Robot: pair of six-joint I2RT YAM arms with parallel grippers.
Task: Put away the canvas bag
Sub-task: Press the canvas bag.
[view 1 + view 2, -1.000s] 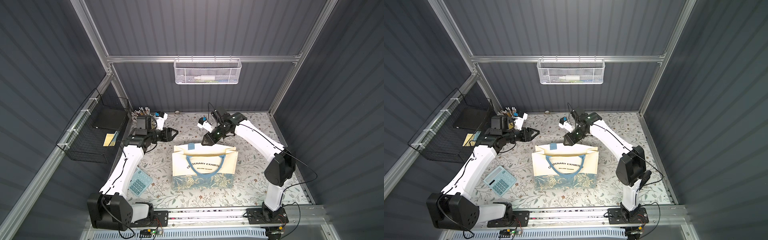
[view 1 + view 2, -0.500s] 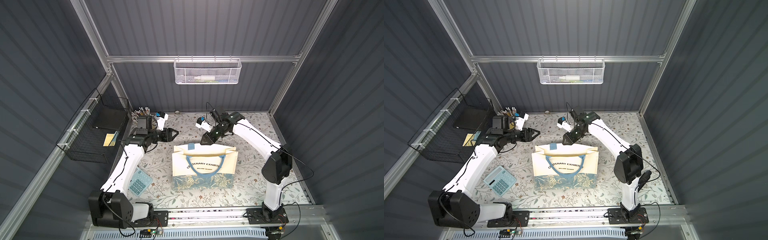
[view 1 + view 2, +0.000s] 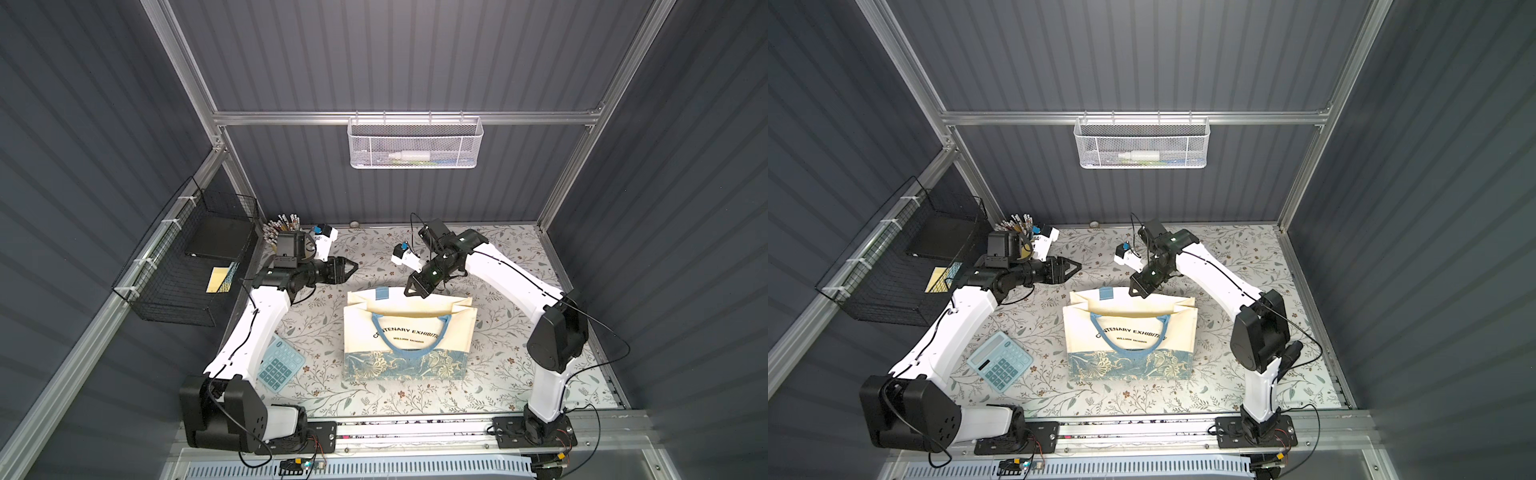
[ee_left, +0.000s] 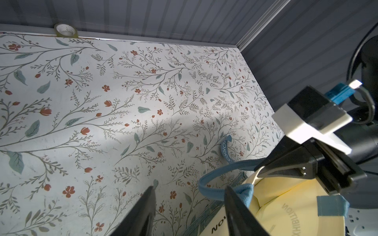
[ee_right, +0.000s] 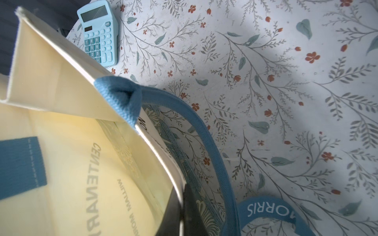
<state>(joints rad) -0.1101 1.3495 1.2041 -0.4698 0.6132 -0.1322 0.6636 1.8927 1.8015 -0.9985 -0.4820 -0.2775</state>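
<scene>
The canvas bag (image 3: 407, 332) (image 3: 1129, 332) stands upright in the middle of the floral table, cream with black lettering and a blue-and-gold band along its foot. Its mouth gapes open. One blue handle (image 5: 204, 126) hangs down the back side. My right gripper (image 3: 409, 291) (image 3: 1133, 292) is shut on the bag's rear top rim, and the right wrist view shows the rim pinched between the jaws (image 5: 182, 188). My left gripper (image 3: 353, 268) (image 3: 1077, 264) hovers open to the left of the bag's back corner, with table and part of the blue handle showing between its fingers (image 4: 189, 188).
A light blue calculator (image 3: 280, 363) (image 5: 100, 34) lies left of the bag by the left arm. A black wire basket (image 3: 187, 257) hangs on the left wall, and a white mesh basket (image 3: 415, 143) hangs on the back rail. A pen cup (image 3: 282, 226) stands at the back left.
My right gripper has closed onto the bag's rear rim after shifting slightly down. The left arm has hardly moved and stays open.
</scene>
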